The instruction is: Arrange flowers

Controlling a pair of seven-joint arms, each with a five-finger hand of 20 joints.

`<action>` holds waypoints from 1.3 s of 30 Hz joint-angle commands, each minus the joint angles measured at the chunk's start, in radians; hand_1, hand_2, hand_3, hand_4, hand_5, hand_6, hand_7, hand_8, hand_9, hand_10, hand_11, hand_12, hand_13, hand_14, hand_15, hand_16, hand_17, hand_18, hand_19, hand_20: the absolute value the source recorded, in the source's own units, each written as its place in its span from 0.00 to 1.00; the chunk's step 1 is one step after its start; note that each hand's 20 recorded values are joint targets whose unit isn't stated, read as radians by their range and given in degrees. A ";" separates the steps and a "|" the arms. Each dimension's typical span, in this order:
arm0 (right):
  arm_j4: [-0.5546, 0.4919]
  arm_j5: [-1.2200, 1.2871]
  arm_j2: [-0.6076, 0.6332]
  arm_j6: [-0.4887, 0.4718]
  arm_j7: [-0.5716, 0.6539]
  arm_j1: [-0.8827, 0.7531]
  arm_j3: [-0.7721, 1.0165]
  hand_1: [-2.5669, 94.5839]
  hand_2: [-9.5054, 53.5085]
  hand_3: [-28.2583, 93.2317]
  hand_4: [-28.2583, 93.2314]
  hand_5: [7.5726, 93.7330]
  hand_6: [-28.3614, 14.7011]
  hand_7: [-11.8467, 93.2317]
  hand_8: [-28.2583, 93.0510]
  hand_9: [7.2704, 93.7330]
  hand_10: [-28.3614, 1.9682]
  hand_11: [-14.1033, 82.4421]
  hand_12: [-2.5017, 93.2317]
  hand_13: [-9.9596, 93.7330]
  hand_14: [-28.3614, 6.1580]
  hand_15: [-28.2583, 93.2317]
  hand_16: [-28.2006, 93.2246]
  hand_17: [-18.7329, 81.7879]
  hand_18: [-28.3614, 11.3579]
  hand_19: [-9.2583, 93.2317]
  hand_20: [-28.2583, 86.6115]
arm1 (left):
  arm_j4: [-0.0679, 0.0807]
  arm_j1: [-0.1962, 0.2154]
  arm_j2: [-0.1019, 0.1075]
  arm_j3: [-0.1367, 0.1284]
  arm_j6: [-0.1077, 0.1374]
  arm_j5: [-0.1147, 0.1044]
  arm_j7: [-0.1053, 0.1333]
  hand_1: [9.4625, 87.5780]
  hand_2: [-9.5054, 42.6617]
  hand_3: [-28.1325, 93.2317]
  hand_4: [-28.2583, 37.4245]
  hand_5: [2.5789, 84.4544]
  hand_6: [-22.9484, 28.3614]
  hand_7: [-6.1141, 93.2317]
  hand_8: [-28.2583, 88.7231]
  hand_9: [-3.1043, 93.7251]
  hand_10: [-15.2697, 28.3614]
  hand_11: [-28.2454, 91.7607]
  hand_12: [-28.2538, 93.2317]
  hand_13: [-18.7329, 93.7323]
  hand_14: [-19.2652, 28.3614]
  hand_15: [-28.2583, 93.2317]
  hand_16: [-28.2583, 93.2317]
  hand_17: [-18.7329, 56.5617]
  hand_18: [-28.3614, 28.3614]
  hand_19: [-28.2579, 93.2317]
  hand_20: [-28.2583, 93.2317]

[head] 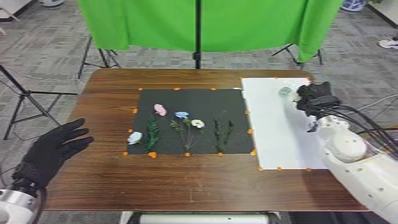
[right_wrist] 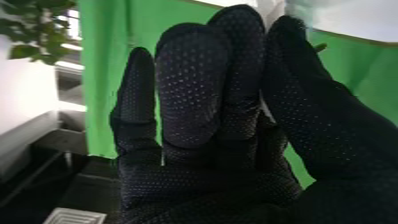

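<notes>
On a brown wooden table (head: 204, 187), a black sheet (head: 169, 100) edged with orange tabs holds a pink flower (head: 160, 109), a white flower (head: 134, 138) below it, a leafy green sprig (head: 153, 134), a blue flower (head: 181, 114) beside a cream flower (head: 197, 123), and two thin green sprigs (head: 219, 134) toward the right. Just beside lies a white sheet (head: 275, 135), with a pale green bloom (head: 285, 91) near its far end. There, the right hand (head: 315, 97) pinches a flower stem (right_wrist: 321, 47) between thumb and fingertips; whether it belongs to that bloom, I cannot tell. Relaxed and spread, the left hand (head: 55, 150) is empty at the table's left side.
</notes>
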 commanded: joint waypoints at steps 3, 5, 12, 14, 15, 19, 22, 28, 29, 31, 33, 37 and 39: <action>-0.177 -0.047 -0.090 0.004 -0.176 0.062 -0.122 0.50 0.00 0.91 0.00 0.72 0.73 0.61 0.18 0.91 0.79 0.40 0.50 0.83 0.73 0.73 0.43 0.43 0.31 0.70 0.56 | 0.012 -0.010 0.001 0.017 -0.015 0.006 -0.021 0.21 0.17 0.81 0.02 0.39 0.55 0.26 0.16 0.36 0.67 0.44 0.36 0.42 0.77 0.52 0.21 0.16 0.91 0.66 0.23; -0.170 -0.041 -0.111 0.002 -0.203 0.086 -0.160 0.50 0.00 0.91 0.00 0.72 0.73 0.62 0.18 0.91 0.79 0.40 0.50 0.83 0.73 0.73 0.43 0.42 0.31 0.70 0.56 | 0.012 -0.012 0.000 0.017 -0.020 0.007 -0.026 0.21 0.17 0.81 0.02 0.39 0.55 0.26 0.16 0.36 0.67 0.45 0.36 0.42 0.76 0.52 0.21 0.16 0.91 0.66 0.23; -0.125 -0.080 -0.159 -0.034 -0.245 0.136 -0.238 0.50 0.00 0.91 0.00 0.71 0.74 0.62 0.19 0.90 0.80 0.39 0.50 0.82 0.73 0.73 0.43 0.42 0.31 0.70 0.56 | 0.006 0.001 -0.005 0.012 -0.008 0.004 -0.022 0.21 0.17 0.81 0.02 0.39 0.55 0.26 0.16 0.36 0.67 0.44 0.36 0.42 0.77 0.52 0.21 0.16 0.91 0.66 0.23; -0.116 -0.094 -0.167 -0.039 -0.240 0.138 -0.245 0.50 0.00 0.90 0.00 0.71 0.74 0.62 0.18 0.90 0.80 0.38 0.50 0.82 0.74 0.72 0.43 0.42 0.31 0.70 0.57 | 0.005 0.003 -0.006 0.009 -0.010 0.006 -0.023 0.21 0.17 0.81 0.02 0.39 0.55 0.26 0.16 0.36 0.67 0.44 0.36 0.42 0.77 0.52 0.21 0.16 0.91 0.66 0.23; -0.111 -0.097 -0.169 -0.041 -0.235 0.141 -0.251 0.50 0.00 0.91 0.00 0.70 0.74 0.62 0.18 0.90 0.80 0.37 0.51 0.82 0.74 0.71 0.45 0.42 0.31 0.70 0.57 | 0.005 0.005 -0.006 0.009 -0.009 0.005 -0.022 0.21 0.17 0.81 0.02 0.39 0.55 0.26 0.16 0.36 0.67 0.44 0.36 0.42 0.77 0.52 0.21 0.16 0.91 0.66 0.23; -0.091 -0.134 -0.177 -0.039 -0.214 0.141 -0.257 0.50 0.00 0.91 0.00 0.69 0.74 0.62 0.18 0.90 0.80 0.35 0.51 0.81 0.74 0.71 0.46 0.42 0.31 0.70 0.57 | 0.005 0.002 -0.007 0.010 -0.008 0.006 -0.022 0.21 0.17 0.81 0.02 0.39 0.55 0.26 0.16 0.36 0.67 0.44 0.36 0.42 0.77 0.52 0.21 0.16 0.91 0.66 0.23; -0.080 -0.151 -0.173 -0.026 -0.196 0.145 -0.270 0.50 0.00 0.91 0.00 0.69 0.74 0.62 0.18 0.90 0.80 0.34 0.52 0.81 0.74 0.70 0.47 0.41 0.31 0.70 0.56 | 0.007 -0.003 -0.003 0.012 -0.008 0.005 -0.021 0.21 0.17 0.81 0.02 0.39 0.55 0.26 0.16 0.36 0.67 0.44 0.36 0.42 0.77 0.52 0.21 0.16 0.91 0.66 0.23; -0.040 -0.190 -0.186 -0.046 -0.203 0.150 -0.265 0.50 0.00 0.91 0.00 0.64 0.76 0.62 0.17 0.85 0.80 0.32 0.52 0.76 0.77 0.67 0.51 0.40 0.30 0.69 0.56 | 0.011 -0.006 0.004 0.016 -0.008 0.001 -0.012 0.21 0.17 0.81 0.02 0.39 0.55 0.26 0.16 0.36 0.67 0.45 0.36 0.42 0.77 0.52 0.21 0.16 0.91 0.66 0.23; -0.033 -0.187 -0.184 -0.036 -0.198 0.154 -0.272 0.50 0.00 0.91 0.00 0.63 0.76 0.61 0.17 0.84 0.80 0.32 0.52 0.75 0.77 0.67 0.51 0.39 0.30 0.69 0.56 | 0.012 -0.010 0.000 0.016 -0.012 0.004 -0.014 0.21 0.17 0.81 0.02 0.39 0.55 0.26 0.16 0.36 0.67 0.45 0.36 0.42 0.77 0.52 0.21 0.16 0.91 0.66 0.23; -0.030 -0.195 -0.184 -0.035 -0.197 0.150 -0.265 0.50 0.00 0.91 0.00 0.62 0.75 0.61 0.17 0.82 0.79 0.32 0.52 0.74 0.78 0.66 0.52 0.39 0.30 0.69 0.56 | 0.009 -0.004 -0.001 0.013 -0.011 0.005 -0.013 0.21 0.16 0.81 0.02 0.39 0.55 0.26 0.16 0.36 0.67 0.45 0.36 0.42 0.77 0.52 0.21 0.16 0.91 0.66 0.23; -0.038 -0.193 -0.181 -0.044 -0.203 0.144 -0.257 0.49 0.00 0.91 0.00 0.59 0.75 0.62 0.16 0.78 0.80 0.33 0.51 0.72 0.77 0.65 0.53 0.38 0.30 0.69 0.56 | 0.008 -0.003 -0.004 0.011 -0.010 0.005 -0.013 0.21 0.16 0.81 0.02 0.39 0.55 0.26 0.16 0.36 0.67 0.45 0.36 0.42 0.77 0.52 0.21 0.16 0.91 0.66 0.23; -0.077 -0.191 -0.180 -0.094 -0.250 0.115 -0.211 0.44 0.00 0.93 0.00 0.55 0.74 0.59 0.16 0.70 0.75 0.41 0.44 0.68 0.72 0.69 0.48 0.37 0.29 0.69 0.56 | 0.006 0.001 -0.006 0.008 -0.010 0.006 -0.015 0.21 0.16 0.81 0.02 0.39 0.55 0.26 0.16 0.36 0.67 0.44 0.36 0.42 0.77 0.52 0.21 0.16 0.91 0.66 0.23; -0.103 -0.172 -0.182 -0.129 -0.271 0.097 -0.186 0.38 0.00 0.96 0.00 0.54 0.74 0.53 0.13 0.64 0.70 0.51 0.35 0.66 0.68 0.73 0.42 0.35 0.27 0.68 0.56 | 0.007 0.001 -0.006 0.010 -0.008 0.006 -0.008 0.21 0.16 0.81 0.02 0.39 0.55 0.26 0.16 0.36 0.67 0.44 0.36 0.42 0.77 0.52 0.21 0.16 0.91 0.66 0.23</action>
